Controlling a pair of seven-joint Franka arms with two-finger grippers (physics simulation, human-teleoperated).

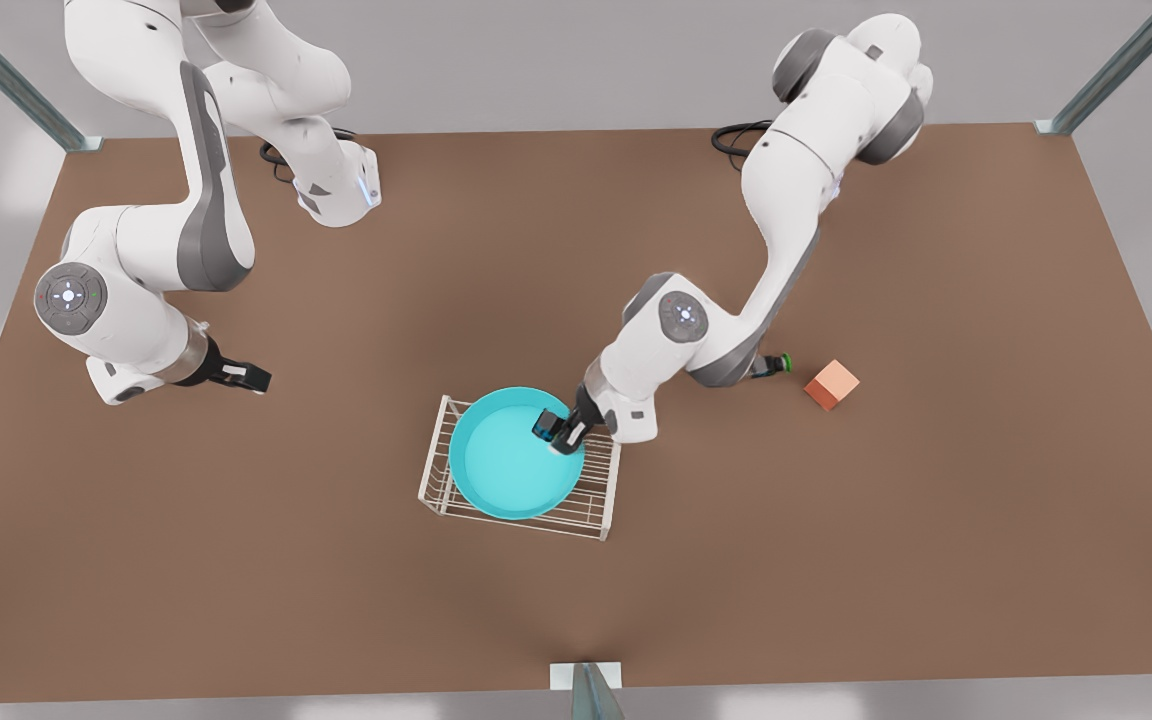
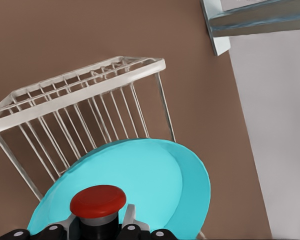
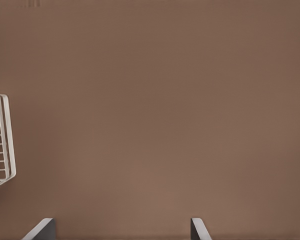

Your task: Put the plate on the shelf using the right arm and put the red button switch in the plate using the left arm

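- Your round turquoise plate (image 1: 501, 460) with the raised rim sits on the low white wire shelf (image 1: 596, 505), which stands on the brown tabletop (image 1: 936, 550) toward the middle of its near edge in the front view. First half of the job reads as done.
- Your left gripper (image 1: 560, 431) hangs over the plate's rim on the side nearest the orange-pink cube (image 1: 831, 385). Its fingers are closed on the black body of the red button switch (image 2: 97, 204), red cap facing out over the cyan inside of the plate.
- The switch looks held just above the dish, not yet resting in it; whether it touches, you cannot tell.
- Your right gripper (image 1: 241, 376) waits well off toward the tabletop's edge on the front view's left, fingers (image 3: 40, 231) spread wide and holding nothing, bare tabletop beneath them.
- The green-capped switch (image 1: 779, 363) lies beside the cube, partly hidden behind the left arm; leave it alone.
- What is left, by my reckoning: lower the switch into the plate, let go, and lift clear without nudging the rim.
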